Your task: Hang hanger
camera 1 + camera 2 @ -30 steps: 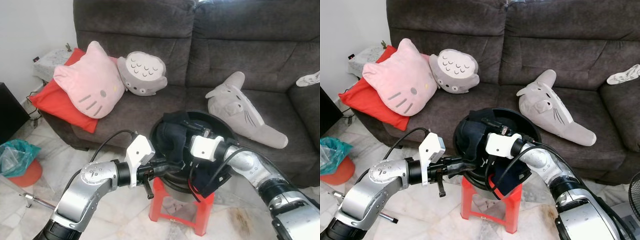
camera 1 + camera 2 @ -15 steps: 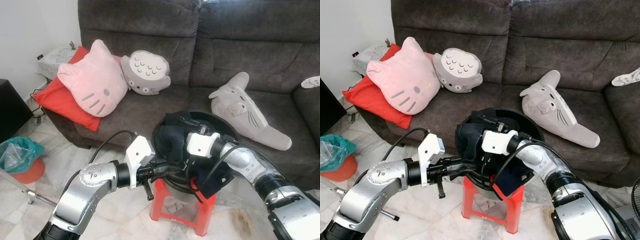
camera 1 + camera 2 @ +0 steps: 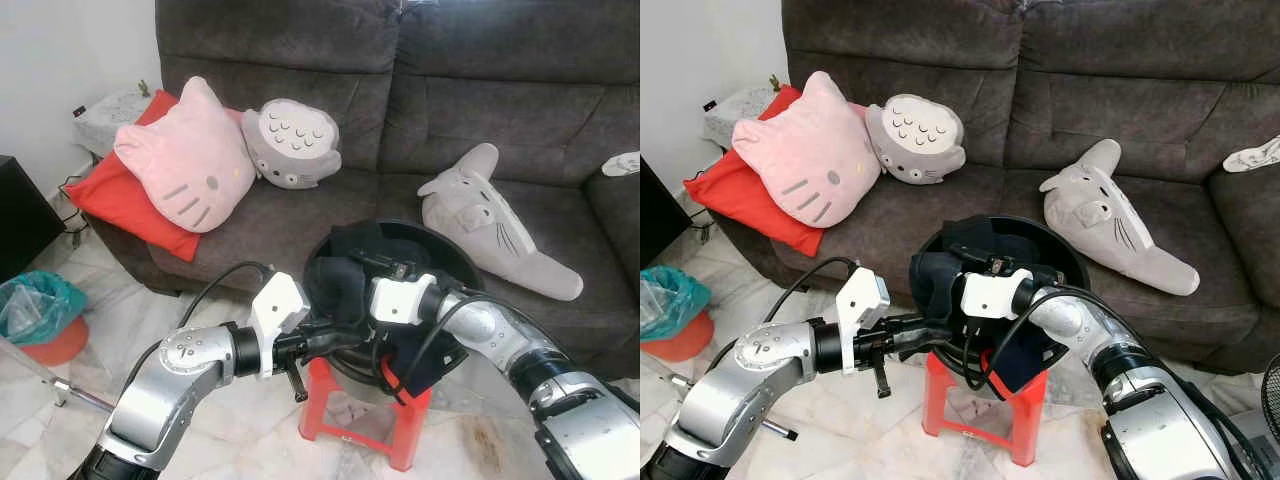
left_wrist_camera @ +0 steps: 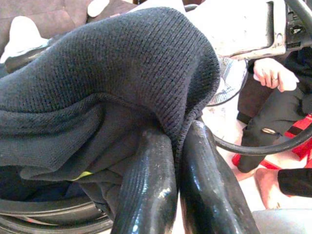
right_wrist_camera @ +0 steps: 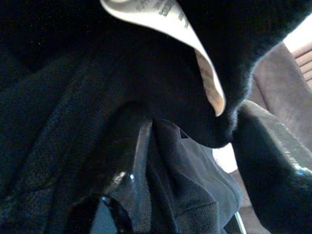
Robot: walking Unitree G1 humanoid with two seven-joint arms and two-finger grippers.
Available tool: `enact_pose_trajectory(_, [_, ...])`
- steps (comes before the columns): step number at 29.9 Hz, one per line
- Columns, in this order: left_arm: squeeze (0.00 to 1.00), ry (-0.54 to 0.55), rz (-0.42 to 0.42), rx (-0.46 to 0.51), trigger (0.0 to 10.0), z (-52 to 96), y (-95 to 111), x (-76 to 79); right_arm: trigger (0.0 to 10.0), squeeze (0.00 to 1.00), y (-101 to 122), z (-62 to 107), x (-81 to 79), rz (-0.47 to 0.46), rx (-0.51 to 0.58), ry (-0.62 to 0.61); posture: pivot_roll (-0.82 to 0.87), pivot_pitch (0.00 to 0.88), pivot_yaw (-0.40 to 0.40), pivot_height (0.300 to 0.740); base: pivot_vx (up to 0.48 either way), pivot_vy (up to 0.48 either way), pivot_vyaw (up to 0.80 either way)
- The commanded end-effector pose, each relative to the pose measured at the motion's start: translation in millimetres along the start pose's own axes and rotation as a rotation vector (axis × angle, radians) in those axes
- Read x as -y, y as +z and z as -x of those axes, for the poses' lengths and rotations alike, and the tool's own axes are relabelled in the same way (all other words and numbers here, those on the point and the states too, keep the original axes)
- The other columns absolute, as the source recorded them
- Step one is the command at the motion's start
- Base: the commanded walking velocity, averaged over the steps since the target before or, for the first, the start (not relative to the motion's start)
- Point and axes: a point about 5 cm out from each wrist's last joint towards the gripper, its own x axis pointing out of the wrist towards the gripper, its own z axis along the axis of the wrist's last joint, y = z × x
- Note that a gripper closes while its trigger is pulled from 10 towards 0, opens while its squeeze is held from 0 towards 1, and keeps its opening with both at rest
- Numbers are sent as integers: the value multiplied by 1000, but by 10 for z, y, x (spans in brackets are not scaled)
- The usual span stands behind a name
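Both arms were reaching into the round black plastic basin (image 3: 452,262) sitting on a small red plastic stool (image 3: 404,424) in front of the dark grey fabric sofa (image 3: 300,215). The left gripper (image 4: 178,161) had its jaws squeezed together on a fold of dark knitted garment (image 4: 122,73), and in the left wrist view the cloth was pinched right between the two black fingers (image 4: 146,190). The right gripper (image 3: 975,260) was buried in the same heap of dark clothes; in the right wrist view the jaws stood apart with fabric and a white care label (image 5: 190,44) between them, but I honestly couldn't tell if it was gripping anything. Couldn't make out any hanger in the pile either, just clothes spilling over the basin rim. On the sofa sat a pink cat-face cushion (image 3: 180,160) leaning on a red square pillow (image 3: 115,205), a grey round owl-like plush (image 3: 290,143) just beside it, and a long grey plush creature (image 3: 495,225) lying further to the right. A teal plastic bag in an orange bin (image 3: 35,320) was on the tiled floor to the left.
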Motion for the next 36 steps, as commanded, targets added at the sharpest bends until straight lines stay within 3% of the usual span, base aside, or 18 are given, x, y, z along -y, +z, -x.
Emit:
enact_pose_trajectory(1, [0,-8,-16,6,10000,23,52,21,0,0,47,-43,38,20,19,6,-2,0,21,740,0,0,0])
enact_pose_trajectory(23, [0,-14,-16,4,10000,10,42,12,0,0,21,-13,68,35,9,-38,-14,0,20,740,0,0,0])
enact_pose_trajectory(30, [0,1,-17,0,10000,23,23,-8,0,0,-60,68,195,27,-48,-151,-27,0,24,740,0,0,0])
enact_pose_trajectory(36, [0,73,-50,-37,10000,40,-48,-99,0,0,-130,234,347,13,-81,-339,-49,0,39,740,0,0,0])
